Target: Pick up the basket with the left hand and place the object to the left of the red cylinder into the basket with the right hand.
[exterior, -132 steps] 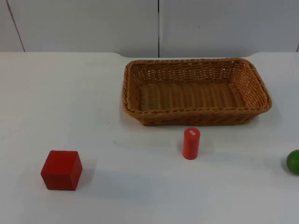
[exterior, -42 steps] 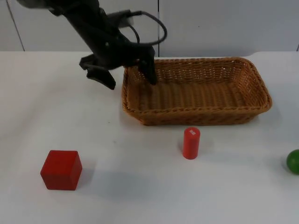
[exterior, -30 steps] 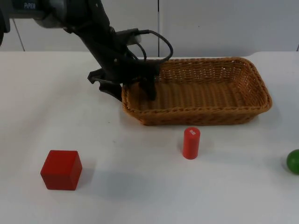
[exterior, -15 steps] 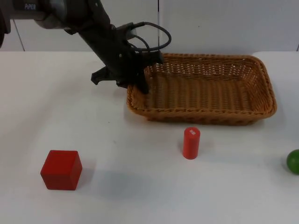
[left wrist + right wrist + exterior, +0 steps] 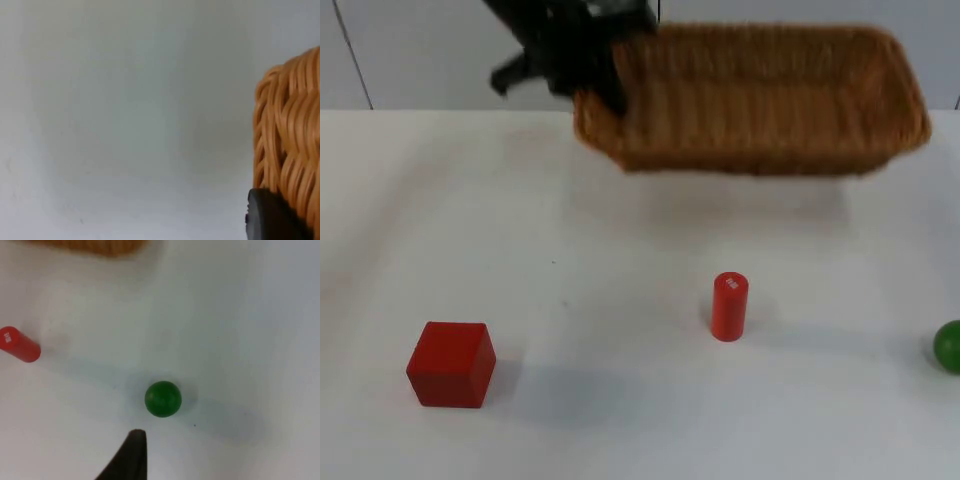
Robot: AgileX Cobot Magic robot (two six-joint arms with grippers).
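The brown woven basket (image 5: 760, 100) has been lifted off the white table (image 5: 620, 250) by the left gripper (image 5: 590, 75), jaws clamped on its rim. The red cube (image 5: 451, 364) is left for the right gripper (image 5: 131, 452); its jaws are wide open.

White table (image 5: 620, 280), running back to the grey partition wall (image 5: 800, 15) at 12 o'clock. Red cylinder (image 5: 729, 306) upright a little toward 4 o'clock of the table's middle; red cube (image 5: 451, 364) flat on one face at about 8 o'clock, well apart from the cylinder; green ball (image 5: 949, 346) at the 3 o'clock edge, cut by the frame in the top view. From the right wrist, the green ball (image 5: 163, 399) sits whole on the bare table (image 5: 240, 315), with the red cylinder (image 5: 19, 345) well apart from it.
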